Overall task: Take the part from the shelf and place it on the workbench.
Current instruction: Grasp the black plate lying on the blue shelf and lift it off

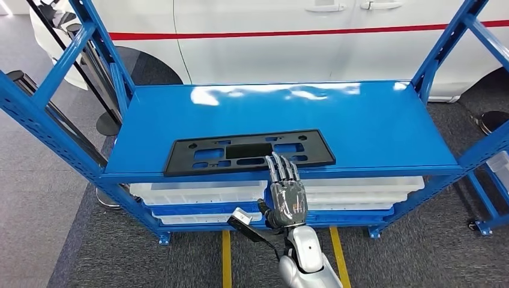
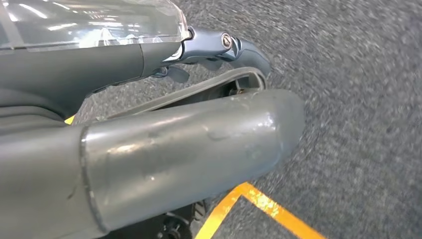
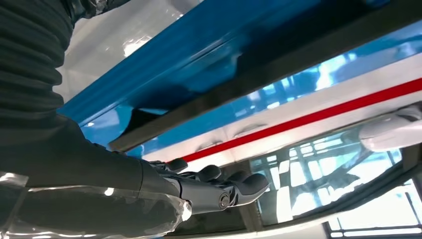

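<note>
My left hand (image 2: 164, 149) is hard to read: the left wrist view shows a thick grey thumb, scuffed and dull, and part of a darker finger under a clear cover, all blurred over grey carpet (image 2: 368, 99) with an orange floor line (image 2: 259, 201). I cannot tell whether that hand is released or clenched.

My right hand (image 1: 286, 195) comes up in the head view, fingers straight and held side by side, grasping nothing. Its fingertips (image 1: 281, 163) overlap the near edge of the part (image 1: 249, 151); whether they touch it I cannot tell. The right wrist view shows those dark fingers (image 3: 219, 186) stretched out in the air near the glossy shelf top, with reflections that make the surface difficult to follow.

The part is one flat black plastic frame, long and rectangular, pierced by several rectangular cut-outs and small round holes. It lies flat on the top level of the shelf (image 1: 372, 129), near the front edge, left of centre. The shelf is blue painted metal, smooth and shiny, with perforated uprights; its right and left ends are cut off by the picture edges.

Beneath the top level sit translucent white plastic bins (image 1: 198, 193), partly hidden by the front rail; I count two layers, uncertainly. Behind the shelf stands one white car (image 1: 270, 42) with a red stripe, cropped at the top.
</note>
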Controlling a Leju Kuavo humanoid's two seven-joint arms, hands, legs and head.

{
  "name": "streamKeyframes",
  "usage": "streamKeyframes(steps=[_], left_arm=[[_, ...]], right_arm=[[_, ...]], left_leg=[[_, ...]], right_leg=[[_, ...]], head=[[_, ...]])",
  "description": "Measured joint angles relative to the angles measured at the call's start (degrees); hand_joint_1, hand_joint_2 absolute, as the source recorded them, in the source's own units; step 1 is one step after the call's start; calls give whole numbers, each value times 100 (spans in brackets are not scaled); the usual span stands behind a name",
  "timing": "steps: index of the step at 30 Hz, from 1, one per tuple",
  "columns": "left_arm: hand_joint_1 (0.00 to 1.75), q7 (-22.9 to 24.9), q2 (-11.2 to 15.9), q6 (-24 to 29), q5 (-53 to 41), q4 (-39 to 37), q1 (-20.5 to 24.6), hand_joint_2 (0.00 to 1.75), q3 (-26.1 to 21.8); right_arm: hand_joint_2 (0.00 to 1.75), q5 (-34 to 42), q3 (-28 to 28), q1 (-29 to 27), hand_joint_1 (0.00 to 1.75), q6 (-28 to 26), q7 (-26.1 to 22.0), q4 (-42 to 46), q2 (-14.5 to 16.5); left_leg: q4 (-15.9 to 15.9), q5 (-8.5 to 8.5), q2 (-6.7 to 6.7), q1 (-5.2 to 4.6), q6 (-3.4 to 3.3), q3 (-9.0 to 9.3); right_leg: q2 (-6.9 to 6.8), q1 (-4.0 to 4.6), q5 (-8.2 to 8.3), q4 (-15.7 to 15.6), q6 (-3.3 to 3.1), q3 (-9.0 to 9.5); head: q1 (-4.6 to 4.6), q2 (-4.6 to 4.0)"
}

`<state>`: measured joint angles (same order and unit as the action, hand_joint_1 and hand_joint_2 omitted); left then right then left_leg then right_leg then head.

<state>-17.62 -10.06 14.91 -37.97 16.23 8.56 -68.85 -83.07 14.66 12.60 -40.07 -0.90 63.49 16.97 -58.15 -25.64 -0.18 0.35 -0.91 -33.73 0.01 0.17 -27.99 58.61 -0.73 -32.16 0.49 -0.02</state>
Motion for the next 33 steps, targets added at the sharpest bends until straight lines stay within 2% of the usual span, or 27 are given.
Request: streamKeyframes(steps=[2,3,5,6,7,8,10,11,12,14,16,17,18,19,21,22,23,24,25,26,27,29,31,33], left_arm=[[0,-13,-5,0,12,2,-14,0,-2],[0,-15,-8,0,14,3,-13,0,-2],[0,-17,-8,-2,15,5,-7,0,-2],[0,-17,-8,-5,19,5,-9,0,-2],[0,-17,-9,-10,24,5,-16,0,-2],[0,-17,-14,-19,32,5,-26,0,-2],[0,-19,-29,-42,51,5,-39,0,-2],[0,-22,-36,-56,60,5,-37,0,-2],[0,-26,-38,-66,67,5,-33,0,-2],[0,-34,-37,-80,77,5,-27,0,-2],[0,-41,-36,-83,82,5,-29,0,-2],[0,-46,-36,-83,82,5,-28,0,-2],[0,-50,-35,-83,82,5,-26,0,-2],[0,-54,-35,-83,82,5,-27,0,-2],[0,-56,-36,-83,82,5,-39,0,-2],[0,-55,-36,-82,82,5,-49,0,-2],[0,-55,-34,-81,82,5,-59,0,-2],[0,-55,-33,-80,82,5,-65,0,-2],[0,-54,-32,-78,81,5,-66,0,-2],[0,-54,-27,-77,80,5,-64,0,-2],[0,-57,-23,-76,78,5,-58,0,-2],[0,-70,-17,-79,73,5,-43,0,2],[0,-85,-21,-81,67,5,-40,0,5],[0,-85,-30,-83,59,5,-43,0,8]], right_arm=[[175,9,43,19,0,-4,-30,-9,20],[175,11,58,29,0,-7,-36,-14,26],[175,21,70,36,0,-8,-38,-37,26],[175,26,79,34,0,-8,-40,-55,25],[175,31,89,33,0,-8,-45,-72,24],[175,34,111,37,0,-8,-54,-89,24],[175,41,174,56,0,-8,-67,-114,24],[175,50,210,73,0,-8,-70,-124,26],[175,61,243,92,0,-8,-70,-133,28],[175,93,302,127,0,-8,-56,-151,32],[175,115,351,153,0,-9,-41,-162,39],[175,121,370,171,0,-10,-38,-167,44],[175,127,389,192,0,-10,-38,-172,52],[175,133,406,210,0,-10,-38,-180,57],[175,147,431,227,0,-10,-38,-202,62],[175,151,438,226,0,-10,-38,-216,62],[175,152,445,226,0,-10,-37,-228,62],[175,153,454,227,0,-10,-37,-239,63],[175,156,462,232,0,-10,-38,-249,66],[175,168,468,241,0,-10,-38,-257,68],[175,184,473,252,0,-10,-39,-267,71],[175,222,474,272,0,-13,-43,-286,75],[175,238,475,283,0,-15,-53,-295,77],[175,231,475,297,0,-16,-61,-299,78]], left_leg=[[76,10,5,39,-50,63],[105,9,8,59,-77,99],[110,-24,7,57,-111,135],[108,-47,3,57,-115,156],[105,-71,0,58,-112,180],[100,-103,-4,60,-101,218],[90,-181,-11,65,-60,301],[76,-227,-15,58,-23,334],[70,-258,-18,50,15,347],[76,-294,-18,42,90,360],[62,-341,-11,61,153,390],[-47,-407,-8,69,180,358],[-269,-518,-6,75,205,259],[-606,-657,-4,79,222,80],[-1359,-889,-4,82,245,-386],[-1566,-876,-4,82,245,-553],[-1551,-736,-5,81,234,-616],[-1307,-488,-5,78,210,-565],[-914,-208,-5,70,174,-440],[-552,-3,-5,50,132,-298],[-263,104,-5,29,92,-180],[-75,87,-8,-11,40,-93],[-7,79,-8,8,7,-67],[59,85,0,47,-41,-20]], right_leg=[[0,-1,-115,175,62,-63],[2,-11,-238,427,93,-185],[3,-42,-514,1154,140,-596],[2,-62,-564,1440,161,-788],[1,-78,-531,1576,177,-908],[0,-94,-358,1458,187,-907],[-1,-117,110,771,179,-648],[-1,-111,277,403,164,-491],[2,-103,332,187,141,-395],[15,-69,282,81,83,-347],[24,-77,257,49,9,-305],[20,-86,245,21,-31,-264],[12,-97,231,-5,-70,-220],[3,-93,211,-15,-101,-188],[-1,-74,164,-13,-139,-144],[5,-63,136,-9,-145,-116],[15,-53,103,-5,-144,-77],[25,-44,65,-1,-139,-25],[31,-37,25,1,-128,32],[33,-24,-13,3,-108,75],[35,-16,-41,6,-83,97],[31,-11,-67,1,-26,95],[26,-17,-93,-4,30,100],[25,-20,-249,232,93,4]], head=[[2,0],[3,0],[3,0],[4,0],[4,0],[4,0],[4,0],[5,0],[4,0],[2,0],[2,0],[-2,0],[-2,1],[-2,0],[-2,0],[-2,0],[-1,0],[-2,-1],[-2,-1],[-1,-1],[-2,-1],[-1,0],[1,1],[5,-1]])
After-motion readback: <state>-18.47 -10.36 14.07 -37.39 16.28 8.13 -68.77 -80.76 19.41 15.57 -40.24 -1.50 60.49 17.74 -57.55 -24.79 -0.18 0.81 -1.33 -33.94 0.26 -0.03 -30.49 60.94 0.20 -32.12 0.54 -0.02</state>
